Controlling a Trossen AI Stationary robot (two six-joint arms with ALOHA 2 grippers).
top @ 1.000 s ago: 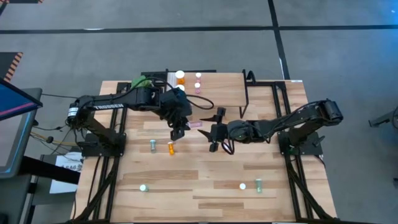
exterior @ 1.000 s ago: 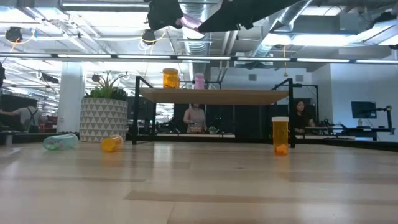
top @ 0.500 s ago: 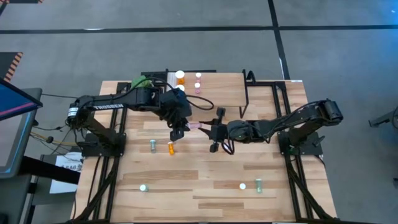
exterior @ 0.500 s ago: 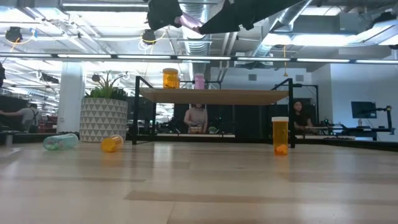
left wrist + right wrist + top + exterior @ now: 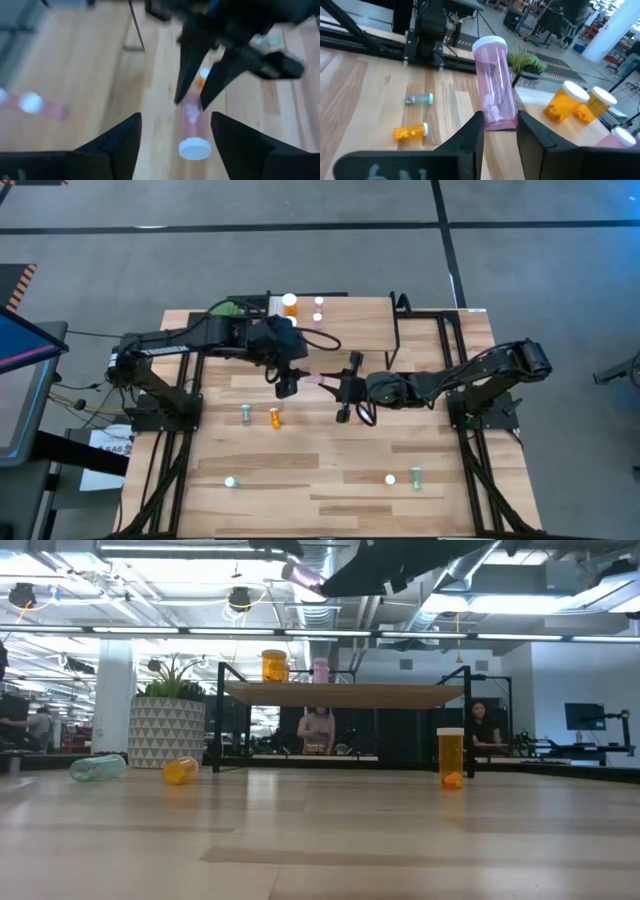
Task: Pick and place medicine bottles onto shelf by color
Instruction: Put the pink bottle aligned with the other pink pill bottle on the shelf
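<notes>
A pink medicine bottle with a white cap hangs high over the table's middle, and my right gripper is shut on it. My left gripper is open. Its fingers stand on either side of the bottle's cap end without touching it. In the high view the left gripper is just left of the bottle. The shelf stands at the far middle, with two orange bottles and two pink ones upright on it. My right gripper pinches the pink bottle's bottom end between its two fingers. They come roughly level from the table's right and lie along the bottle. The bottle sticks out past the fingertips toward the left arm, cap end slightly raised, clear of the table.
A green bottle and an orange one lie on the table under the left gripper. Three more bottles sit near the front. A large orange bottle stands upright. A black metal frame stands right of the shelf.
My right gripper has shut on the pink bottle's bottom end. Then my left gripper has opened, let go of the cap end, and drawn back up and slightly toward the far edge. The bottle has stayed in the air, now in the right gripper alone.
</notes>
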